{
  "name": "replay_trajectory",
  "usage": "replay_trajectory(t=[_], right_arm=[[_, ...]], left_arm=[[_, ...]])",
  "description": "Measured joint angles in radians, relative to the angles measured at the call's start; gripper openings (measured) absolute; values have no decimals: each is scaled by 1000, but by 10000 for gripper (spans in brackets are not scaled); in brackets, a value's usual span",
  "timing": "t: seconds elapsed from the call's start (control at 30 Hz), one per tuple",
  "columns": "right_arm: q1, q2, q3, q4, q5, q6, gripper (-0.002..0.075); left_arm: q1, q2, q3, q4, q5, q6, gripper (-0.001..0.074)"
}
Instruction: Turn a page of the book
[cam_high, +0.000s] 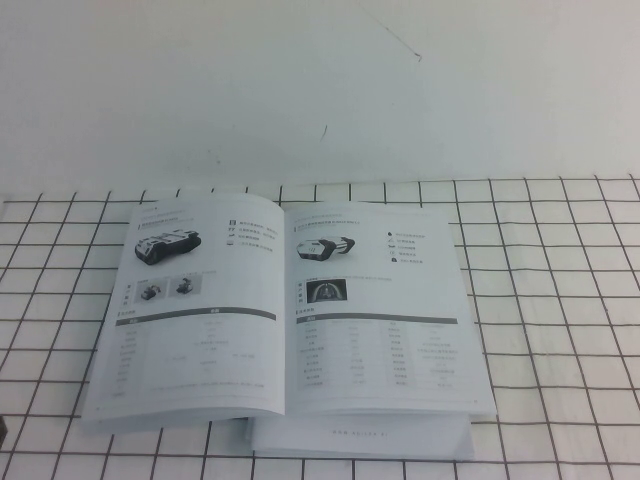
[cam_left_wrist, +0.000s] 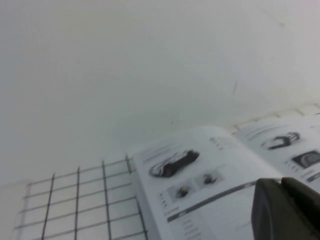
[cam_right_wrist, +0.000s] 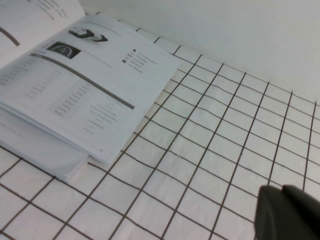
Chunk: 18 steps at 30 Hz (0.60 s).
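Note:
The book (cam_high: 385, 432) lies open and flat on the gridded table, spine running away from me. The page (cam_high: 200, 300) is the top left leaf and lies flat. It shows a black-and-white vehicle and two small dark pictures, as also seen in the left wrist view (cam_left_wrist: 200, 175). The right-hand page (cam_high: 385, 320) has an arch-shaped photo. My left gripper (cam_left_wrist: 281, 182) is shut and empty, hovering off the book's left side. My right gripper (cam_right_wrist: 281, 190) is shut and empty, over the grid to the right of the book (cam_right_wrist: 75, 90). Neither gripper shows clearly in the high view.
The white table (cam_high: 560, 300) has a black grid, with a plain white wall behind it. A small dark sliver (cam_high: 3, 432) sits at the high view's lower left edge; I cannot tell what it is. Bare grid lies on both sides of the book.

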Motion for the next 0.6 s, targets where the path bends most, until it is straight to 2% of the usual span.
replay_trajectory(t=[0.1,0.23,0.33,0.6], right_arm=[[0,0,0,2,0,0,0],[0,0,2,2,1,0,0],[0,0,2,4,1,0,0],[0,0,2,4,1,0,0]], left_arm=[[84,-50,93,-10,4,-23,-2],[147,-57,117,-53,92,-45,-2],[154,-57,119,-57,192,-46,-2],[156,-57,117,-57,209,-50,-2]])
